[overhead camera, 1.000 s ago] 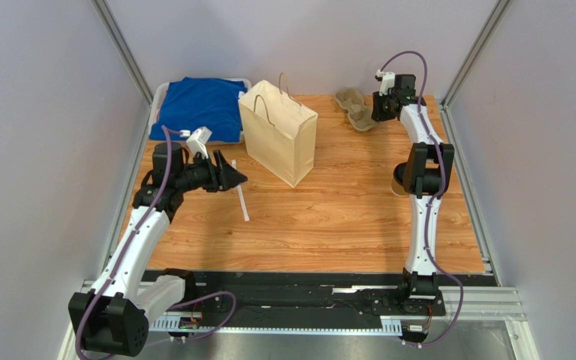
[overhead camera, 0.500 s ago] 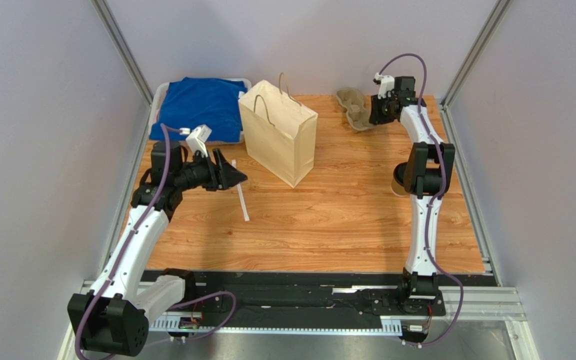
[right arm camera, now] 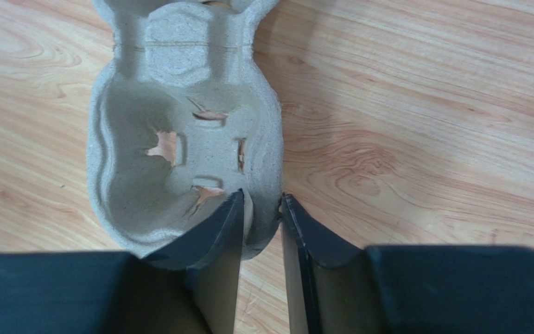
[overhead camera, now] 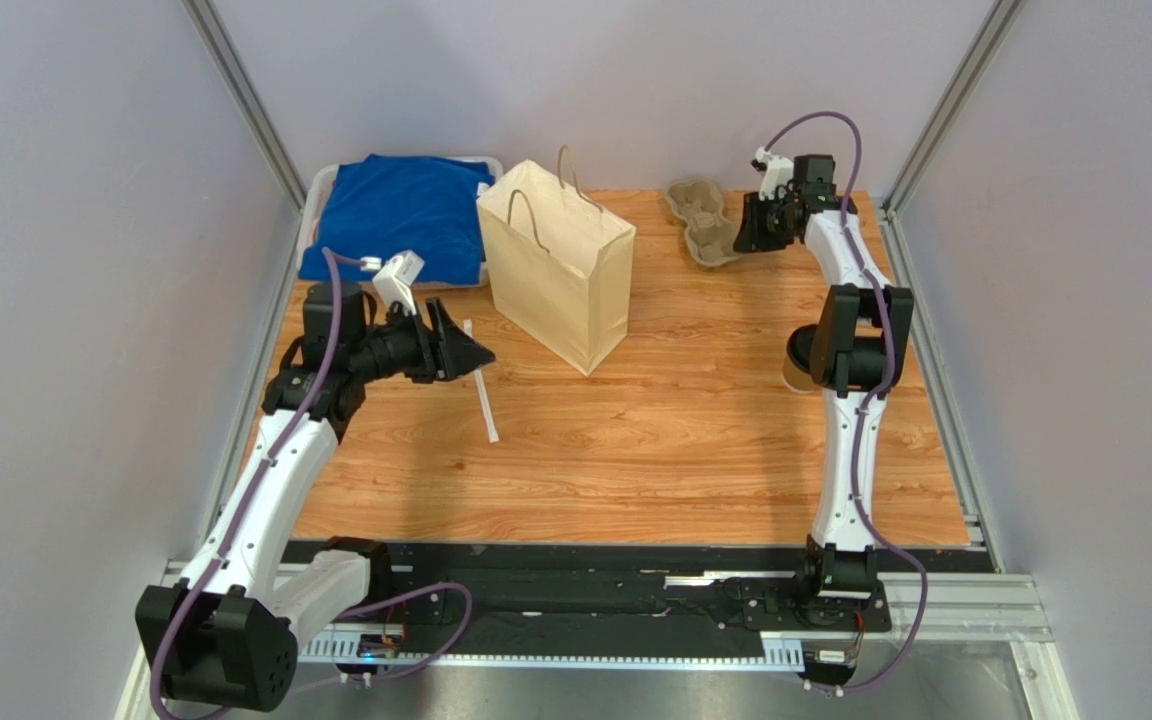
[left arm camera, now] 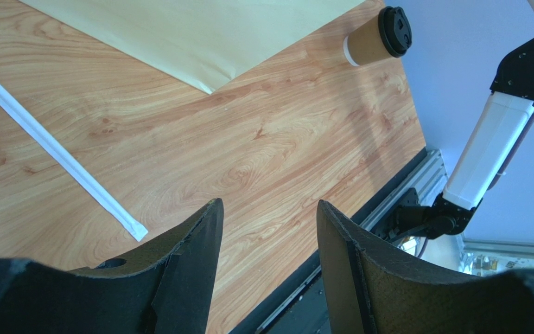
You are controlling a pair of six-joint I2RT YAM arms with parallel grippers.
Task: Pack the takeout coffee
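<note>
The takeout coffee (left arm camera: 378, 38), a brown paper cup with a black lid, stands on the table beside the right arm's elbow. In the top view only a sliver of the coffee (overhead camera: 793, 368) shows behind that arm. My right gripper (right arm camera: 261, 197) is at the far right of the table, shut on the near rim of the pulp cup tray (right arm camera: 179, 139), one finger inside a cup well and one outside. Seen from above, the right gripper (overhead camera: 745, 234) sits just right of the tray (overhead camera: 699, 213). My left gripper (left arm camera: 266, 205) hangs open and empty above the wood, next to the white straw (left arm camera: 54, 149).
A tall paper bag (overhead camera: 560, 263) stands upright at the back centre with its handles up. A blue cloth (overhead camera: 394, 215) lies in a white bin at the back left. The straw (overhead camera: 482, 393) lies in front of the left gripper (overhead camera: 480, 357). Metal frame posts edge both sides.
The right gripper has shifted slightly toward the front, and the cup tray is still in about the same spot. The left arm has stayed still.
</note>
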